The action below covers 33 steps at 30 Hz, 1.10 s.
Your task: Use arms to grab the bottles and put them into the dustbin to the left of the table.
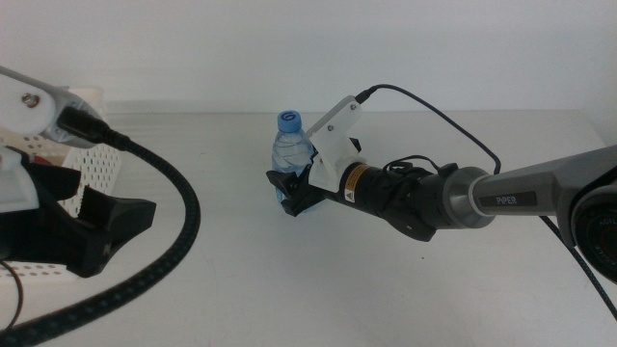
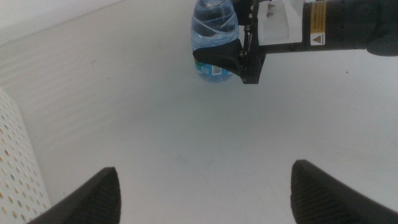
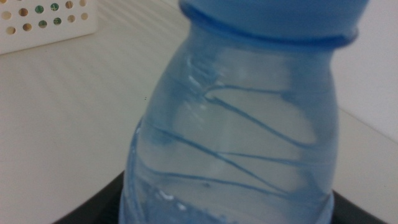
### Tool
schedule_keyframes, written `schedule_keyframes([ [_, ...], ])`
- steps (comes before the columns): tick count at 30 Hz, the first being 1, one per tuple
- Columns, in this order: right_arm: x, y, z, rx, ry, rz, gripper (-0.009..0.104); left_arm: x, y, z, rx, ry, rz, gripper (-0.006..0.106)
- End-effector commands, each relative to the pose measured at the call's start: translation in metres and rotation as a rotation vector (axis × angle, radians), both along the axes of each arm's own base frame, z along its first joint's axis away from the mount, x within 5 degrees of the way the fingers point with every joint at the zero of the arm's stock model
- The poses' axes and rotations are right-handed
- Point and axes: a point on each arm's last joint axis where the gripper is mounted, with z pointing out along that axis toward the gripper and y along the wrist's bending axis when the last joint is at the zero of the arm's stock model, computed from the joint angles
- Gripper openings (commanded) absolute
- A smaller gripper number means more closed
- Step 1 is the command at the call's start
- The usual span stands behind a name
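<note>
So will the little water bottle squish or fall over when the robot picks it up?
The water bottle looks like thin clear plastic, so it may dent slightly. The right hand grips it low, so its top might wobble. It seems small and probably light.

A small clear water bottle (image 1: 290,154) with a blue cap stands upright on the white table (image 1: 289,280), near the middle of its far half, its lower body clasped between the right gripper's (image 1: 287,193) dark jaws. The white perforated dustbin (image 1: 96,169) sits at the table's left edge, well apart from the bottle.
</note>
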Motion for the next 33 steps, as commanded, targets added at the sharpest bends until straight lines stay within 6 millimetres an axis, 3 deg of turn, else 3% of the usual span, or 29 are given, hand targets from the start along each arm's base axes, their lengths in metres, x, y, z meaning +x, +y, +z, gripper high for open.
schedule_keyframes([
  [1,0.001,0.004,0.052,0.122,-0.144,0.031,0.059,0.001,-0.002,0.014,-0.055,-0.079,0.01,0.09],
  [7,-0.001,-0.001,0.07,0.113,-0.084,-0.014,0.084,0.001,-0.002,0.014,-0.055,-0.079,0.01,0.09],
  [16,-0.014,-0.014,0.095,-0.018,0.036,-0.06,0.086,0.001,-0.002,0.014,-0.055,-0.079,0.01,0.09],
  [23,-0.054,-0.033,0.115,0.027,0.075,-0.023,0.086,0.001,-0.002,0.014,-0.055,-0.079,0.01,0.09],
  [33,-0.131,-0.075,0.17,0.177,0.049,0.007,0.086,0.001,-0.002,0.014,-0.055,-0.079,0.01,0.09],
])
